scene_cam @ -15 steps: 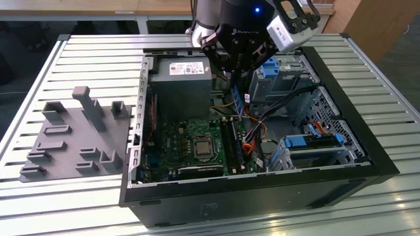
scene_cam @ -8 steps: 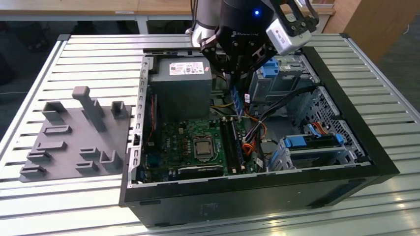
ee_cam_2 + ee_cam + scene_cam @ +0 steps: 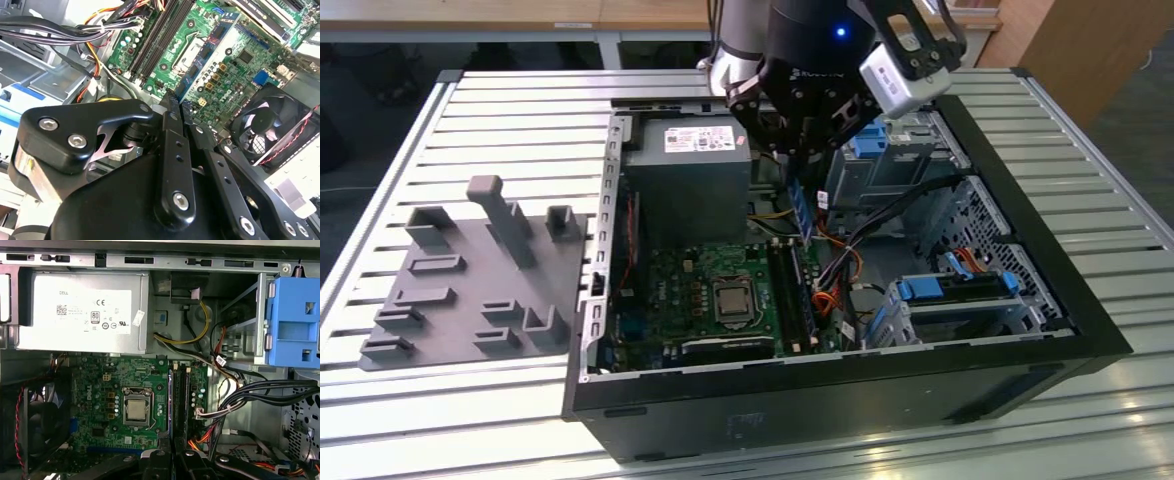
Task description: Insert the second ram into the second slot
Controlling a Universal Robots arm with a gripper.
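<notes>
My gripper hangs over the open computer case, shut on the second ram, a thin dark-blue stick that points down from the fingers. In the second wrist view the black fingers meet on the ram, which stretches out over the green motherboard. In the first wrist view the ram shows edge-on, lined up beside the long black memory slots. The slots lie below the stick's lower end, and whether the two touch I cannot tell.
A grey power supply sits at the case's back, close to the arm. The CPU socket lies beside the slots. Cable bundles and blue drive brackets crowd the exterior view's right. A fan and a grey fixture tray flank the board.
</notes>
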